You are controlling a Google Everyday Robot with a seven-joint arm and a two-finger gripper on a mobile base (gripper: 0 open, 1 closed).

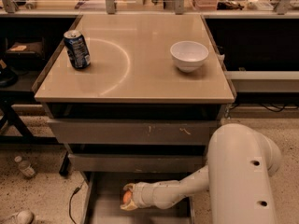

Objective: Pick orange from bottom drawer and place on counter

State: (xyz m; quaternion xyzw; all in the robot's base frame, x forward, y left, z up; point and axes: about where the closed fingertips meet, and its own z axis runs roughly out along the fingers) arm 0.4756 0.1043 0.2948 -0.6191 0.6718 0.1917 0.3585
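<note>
The orange (126,197) is a small round fruit in the open bottom drawer (105,209), at the frame's lower middle. My gripper (127,197) reaches into the drawer from the right on a white arm, and its fingers sit above and below the orange, shut on it. The orange is lifted off the drawer's floor. The counter (140,73) is the glossy beige top above, with a pale arc mark.
A dark blue soda can (77,49) stands at the counter's left. A white bowl (189,55) sits at its right. Two scuffed drawer fronts (135,132) overhang the bottom drawer. My arm's large white elbow (240,171) fills the lower right. A bottle (24,166) lies on the floor left.
</note>
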